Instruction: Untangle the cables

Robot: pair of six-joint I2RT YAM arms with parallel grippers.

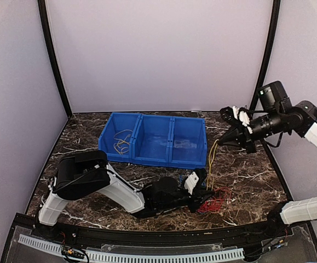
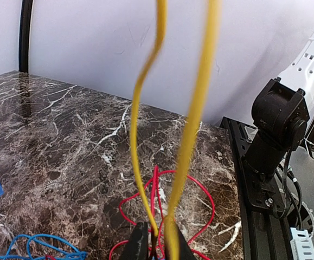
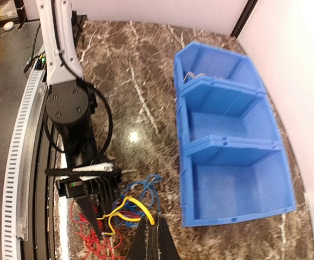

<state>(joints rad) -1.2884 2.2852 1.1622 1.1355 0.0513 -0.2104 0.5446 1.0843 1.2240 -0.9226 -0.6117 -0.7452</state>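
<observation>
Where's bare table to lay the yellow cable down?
Bare marble left of the blue bin, and right of the red cables. Crowded in front of the bin's right end: blue cables, yellow cable, left end effector.

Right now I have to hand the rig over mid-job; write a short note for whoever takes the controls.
Left gripper: low at the table, part open around the lower strands of the yellow cable.
Right gripper: raised, shut on the same yellow cable, drawing it upward.
Red cable and blue cable: bunched together on the table beside the left gripper.
Done: one coiled cable sits in the left compartment of the blue bin.
Left: free the yellow cable, then separate red and blue.
</observation>
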